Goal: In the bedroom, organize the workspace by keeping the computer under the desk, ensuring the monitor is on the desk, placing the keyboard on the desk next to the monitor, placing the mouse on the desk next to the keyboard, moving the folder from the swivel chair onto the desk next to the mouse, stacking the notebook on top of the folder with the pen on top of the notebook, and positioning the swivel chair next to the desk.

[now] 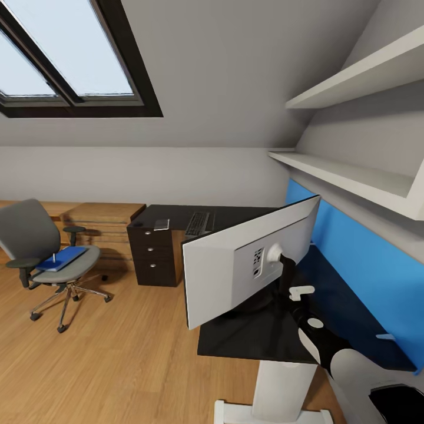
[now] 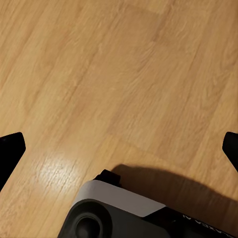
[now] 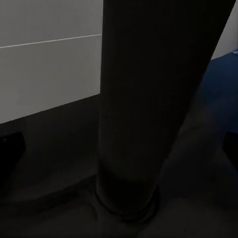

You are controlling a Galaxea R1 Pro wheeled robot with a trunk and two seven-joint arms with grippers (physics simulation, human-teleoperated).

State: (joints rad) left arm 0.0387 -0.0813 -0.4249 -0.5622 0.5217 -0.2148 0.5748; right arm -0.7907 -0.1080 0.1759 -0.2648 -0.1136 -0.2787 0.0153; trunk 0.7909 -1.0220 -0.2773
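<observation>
Closest in, the right arm reaches over the near end of the black surface to the back of the monitor. In the right wrist view the black stand rises straight ahead between the two dark fingertips at the edges, so the right claw looks spread wide around the post; whether it touches it I cannot tell. The left claw hangs over bare wood floor, wide apart and holding nothing.

The monitor's white back faces the camera, and the screen leans and overhangs the near floor-side edge of the surface. I judge that the main risk: a push or a loose grip on the smooth round post could let it twist or tip off the edge.

Farther along the surface lie the keyboard and a small grey notebook, above the drawer unit. A wide swing of the screen could sweep toward them.

Beyond, well apart on the floor, stands the swivel chair, with the blue folder on its seat and a thin pen standing on the folder. Rolling the chair carelessly could shed both.
</observation>
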